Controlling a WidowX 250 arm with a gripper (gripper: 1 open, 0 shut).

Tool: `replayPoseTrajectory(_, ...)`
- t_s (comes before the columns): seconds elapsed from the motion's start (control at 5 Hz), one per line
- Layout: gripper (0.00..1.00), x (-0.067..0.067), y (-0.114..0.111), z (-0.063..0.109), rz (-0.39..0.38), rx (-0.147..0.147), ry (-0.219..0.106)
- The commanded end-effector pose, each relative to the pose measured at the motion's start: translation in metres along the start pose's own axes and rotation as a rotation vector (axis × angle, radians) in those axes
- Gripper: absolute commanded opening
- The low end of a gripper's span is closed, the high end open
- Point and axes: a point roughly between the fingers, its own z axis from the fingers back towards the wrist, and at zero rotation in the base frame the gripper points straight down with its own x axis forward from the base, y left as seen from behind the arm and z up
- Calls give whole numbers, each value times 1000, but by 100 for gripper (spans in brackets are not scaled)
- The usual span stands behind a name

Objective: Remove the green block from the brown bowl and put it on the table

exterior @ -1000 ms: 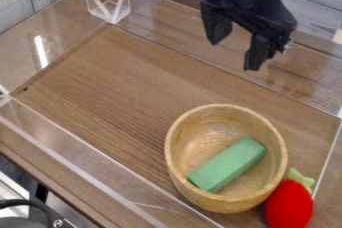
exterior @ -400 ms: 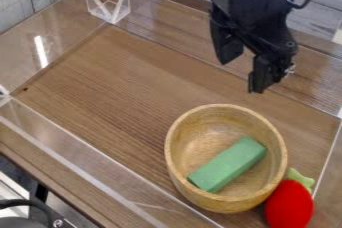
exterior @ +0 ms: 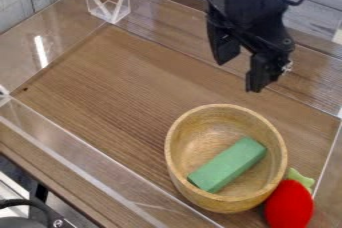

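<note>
At the far left of the brown wood-grain table (exterior: 107, 92), a clear acrylic stand (exterior: 108, 4) sits near the back edge. To its right, the black robot gripper (exterior: 241, 67) hangs over the table, its jaws spread wide with nothing between them. Below it, toward the front, rests the round, light tan wooden bowl (exterior: 190, 127), with the flat, rectangular matte green block (exterior: 227, 165) lying tilted inside. Just beside the bowl, at the right, lies a red strawberry-like toy with green leaves (exterior: 289, 204).

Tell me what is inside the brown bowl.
A green block lies inside the brown bowl. The patch of bowl floor beneath it is covered and can't be seen.
</note>
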Motion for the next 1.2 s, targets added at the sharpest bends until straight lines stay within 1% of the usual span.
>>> replayPoseTrajectory(0.0, 100, 6, 0, 19, -25, -9, -40)
replayPoseTrajectory(0.2, 100, 6, 0, 28, -44, -22, -39)
replayPoseTrajectory(0.6, 100, 10, -19, 23, -91, -50, -44)
replayPoseTrajectory(1.0, 100, -7, -23, -4, -66, -75, -31)
